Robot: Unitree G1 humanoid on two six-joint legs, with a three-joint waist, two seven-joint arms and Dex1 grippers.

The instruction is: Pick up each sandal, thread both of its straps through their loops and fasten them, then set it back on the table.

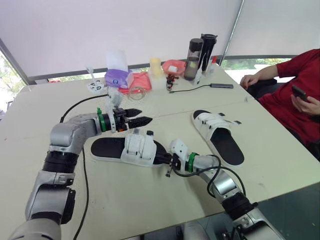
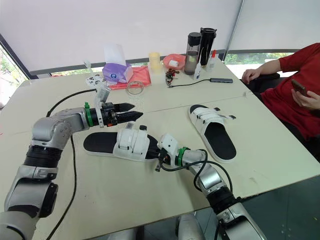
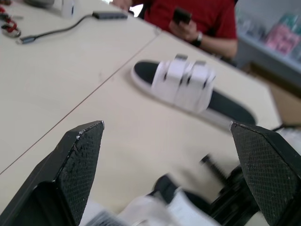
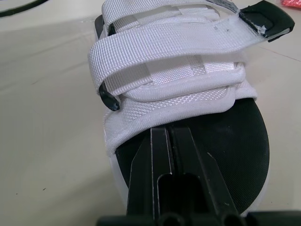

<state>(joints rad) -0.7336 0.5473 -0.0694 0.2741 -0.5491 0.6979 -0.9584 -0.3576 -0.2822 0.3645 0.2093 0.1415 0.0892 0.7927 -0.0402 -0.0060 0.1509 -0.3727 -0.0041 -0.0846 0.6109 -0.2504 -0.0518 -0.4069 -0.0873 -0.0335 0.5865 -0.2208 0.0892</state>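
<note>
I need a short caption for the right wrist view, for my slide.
Shut right gripper over the black footbed of a white-strapped sandal.

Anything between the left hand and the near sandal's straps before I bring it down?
Nothing visible. The open left hand hovers just beside the near sandal and its straps. The right hand sits at one end of it, clear of that path.

We read this as an office or lab mtg room, not a home: big pale table (image 1: 150,200) made of 2 tops pushed together, plain white wall (image 1: 150,25) w/ a low window strip (image 1: 250,63), a seated person (image 1: 295,75) holding a phone (image 1: 299,92), plus work clutter at the back, e.g. drink bottles (image 1: 193,52), tissue pack (image 1: 118,77), cable (image 1: 192,88) & hub (image 1: 222,85)
</note>
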